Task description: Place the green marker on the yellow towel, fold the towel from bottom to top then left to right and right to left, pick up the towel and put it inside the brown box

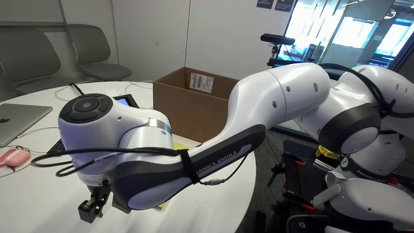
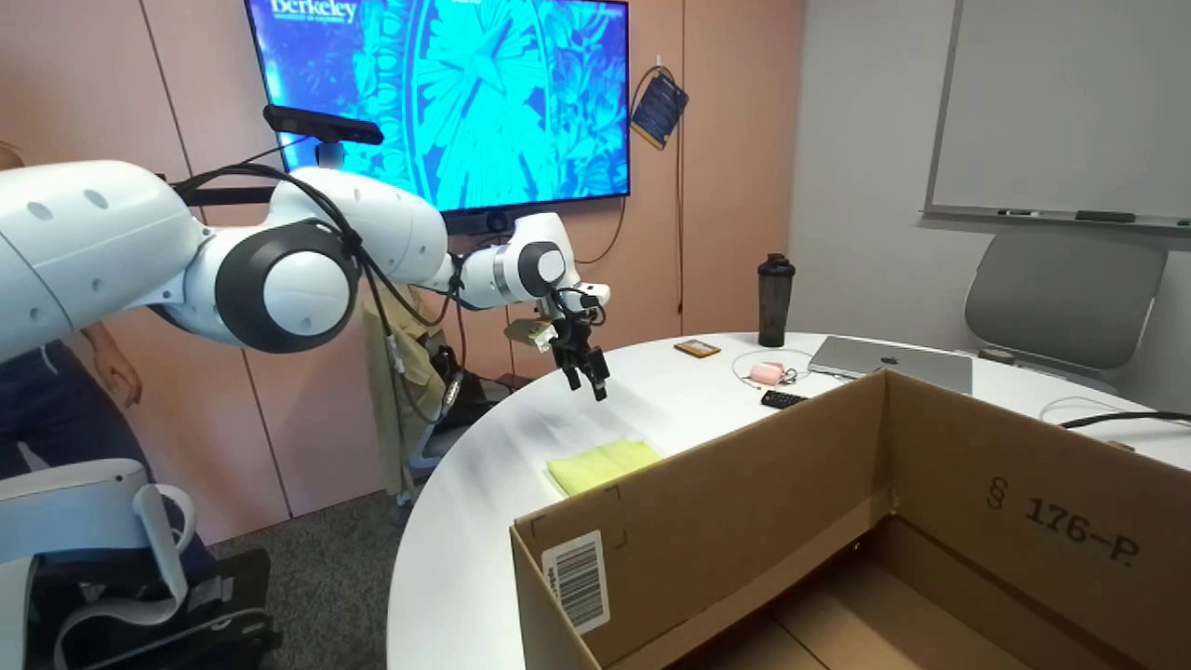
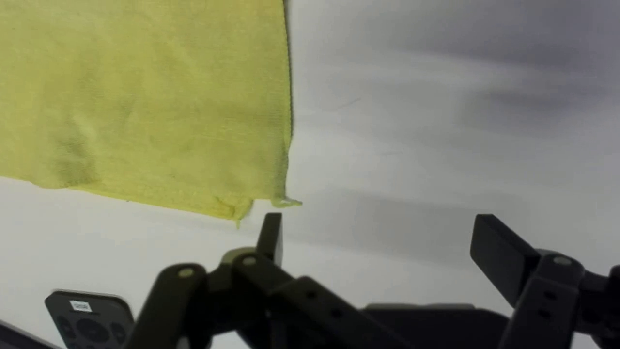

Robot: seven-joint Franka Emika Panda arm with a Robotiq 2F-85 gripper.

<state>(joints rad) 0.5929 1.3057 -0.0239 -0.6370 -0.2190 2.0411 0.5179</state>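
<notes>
Gripper [image 3: 377, 228]: released, fingers spread wide above the white table [image 2: 456, 577].
Brown box [image 2: 744, 502]: stands near the table's curved edge, top uncovered, cardboard floor exposed in the part that shows.
Yellow towel [image 3: 155, 97]: folded flat on the table between gripper and box; in the wrist view its layered corner lies just beside one fingertip [image 3: 271, 237], contact unclear.

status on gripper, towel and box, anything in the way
Gripper open, holding nothing. Yellow towel lies folded on the table, outside the brown box. Black remote sits apart from the towel, likely no obstacle.
</notes>
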